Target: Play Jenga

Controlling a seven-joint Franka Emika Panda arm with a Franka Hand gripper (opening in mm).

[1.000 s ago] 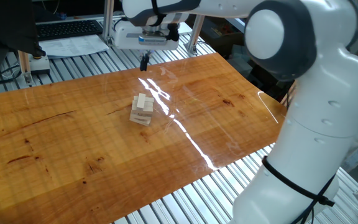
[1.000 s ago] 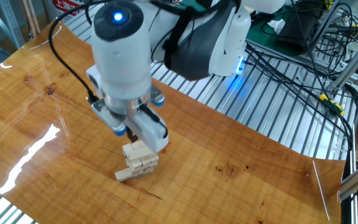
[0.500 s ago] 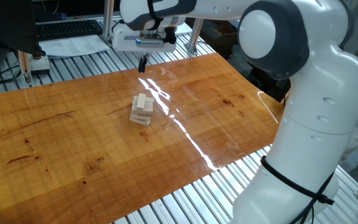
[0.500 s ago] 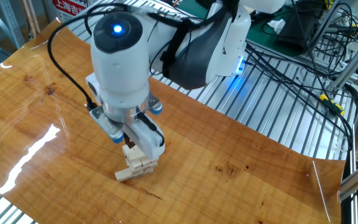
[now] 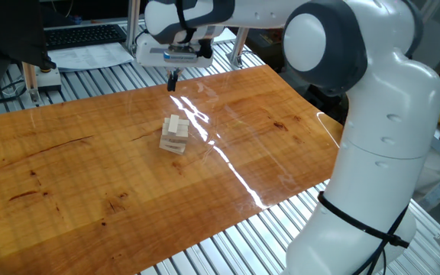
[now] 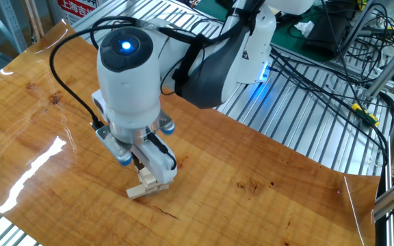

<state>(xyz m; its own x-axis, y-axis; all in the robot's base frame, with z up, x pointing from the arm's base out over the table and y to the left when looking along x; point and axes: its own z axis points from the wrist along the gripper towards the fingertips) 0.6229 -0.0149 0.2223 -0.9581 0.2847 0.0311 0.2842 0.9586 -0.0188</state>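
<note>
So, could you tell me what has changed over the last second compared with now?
The gripper has drifted a little leftward in one fixed view; in the other fixed view the wrist now hides most of the Jenga tower. Nothing was taken hold of or let go. The tower, with its block jutting out at the base, stands where it did on the table.

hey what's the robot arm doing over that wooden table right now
A white robot arm is playing Jenga. A short tower of pale wooden blocks stands on the wooden table, with one bottom block sticking out to the side. The tool hangs in the air above the table, and from one fixed view it is clearly apart from the tower. In the other fixed view the arm hides most of the tower. The tool holds nothing.
</note>
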